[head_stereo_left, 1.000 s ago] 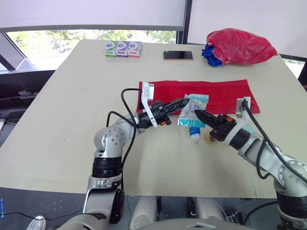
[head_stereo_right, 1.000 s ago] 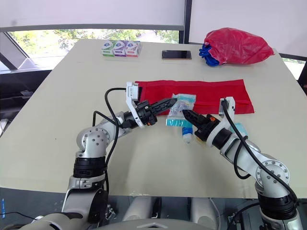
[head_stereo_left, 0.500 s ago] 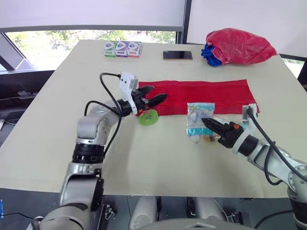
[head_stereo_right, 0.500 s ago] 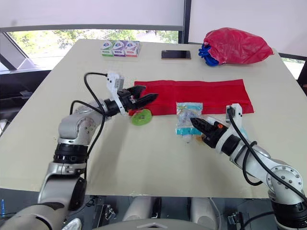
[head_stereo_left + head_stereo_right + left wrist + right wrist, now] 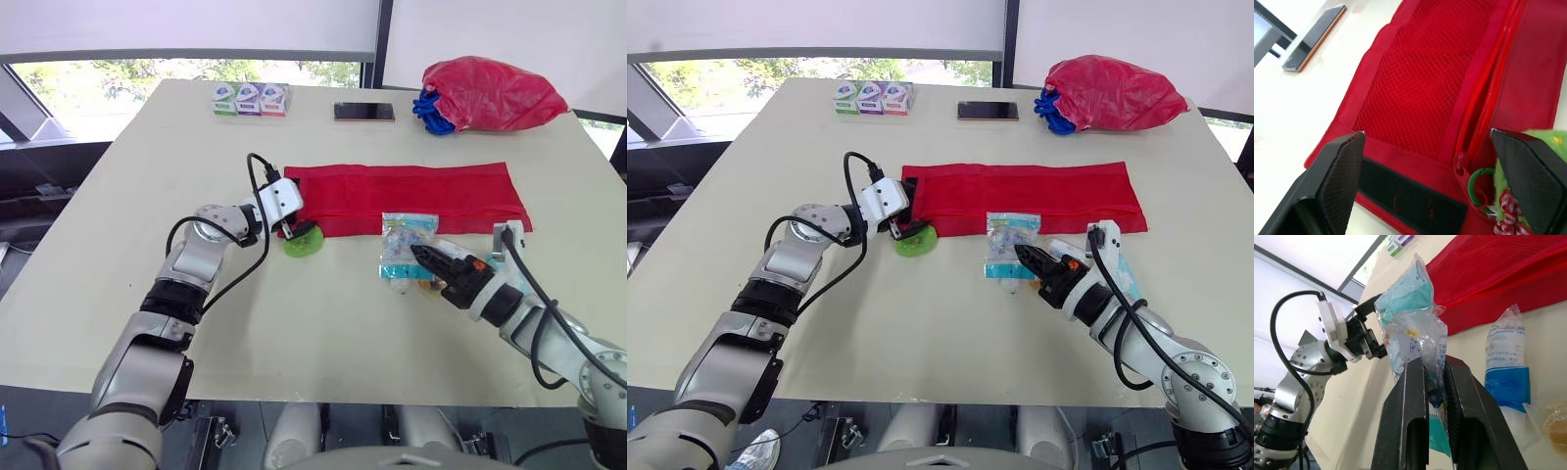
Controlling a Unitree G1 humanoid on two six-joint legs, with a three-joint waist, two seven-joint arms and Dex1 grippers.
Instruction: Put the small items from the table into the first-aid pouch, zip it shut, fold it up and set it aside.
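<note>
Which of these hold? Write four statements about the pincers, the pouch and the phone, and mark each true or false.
1. The right pincer is shut on a clear plastic packet. True.
2. The left pincer grips the green item. False: its fingers are spread open over the red pouch's left end, and the green item lies beside them.
3. The phone lies on the red pouch. False: it lies on the bare table beyond the pouch, apart from it.
4. The red pouch lies unfolded. True.
</note>
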